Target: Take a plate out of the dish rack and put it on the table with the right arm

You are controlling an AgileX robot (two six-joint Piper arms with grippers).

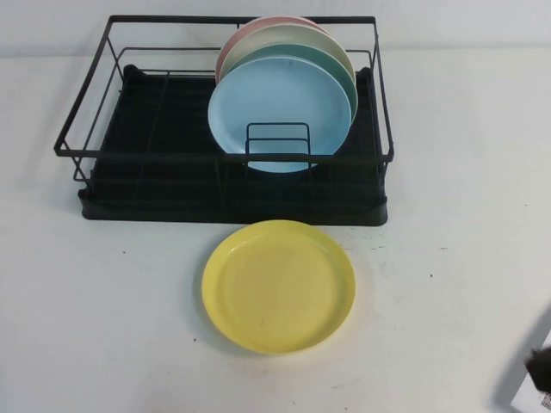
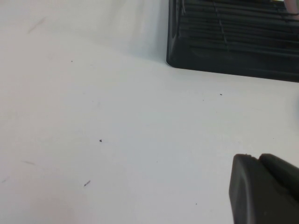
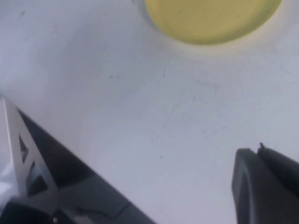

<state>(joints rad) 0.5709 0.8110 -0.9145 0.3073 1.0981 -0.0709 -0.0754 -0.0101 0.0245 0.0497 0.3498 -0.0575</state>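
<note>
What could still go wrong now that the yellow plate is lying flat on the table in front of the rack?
Little, probably. The yellow plate lies flat on the table, close in front of the dish rack. The right hand, shut and empty, sits near the table's right edge, apart from it; a careless sweep might nudge the plate. The left hand rests well clear of the rack and is unlikely to bump it.

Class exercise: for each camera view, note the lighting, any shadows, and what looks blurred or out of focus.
High view: even, soft light; the yellow plate on the table casts only a faint shadow; dish rack sharp; right gripper, shut, a dark blur at the edge. Left wrist view: rack soft, left gripper blurred. Right wrist view: plate out of focus, bluish cast.
</note>
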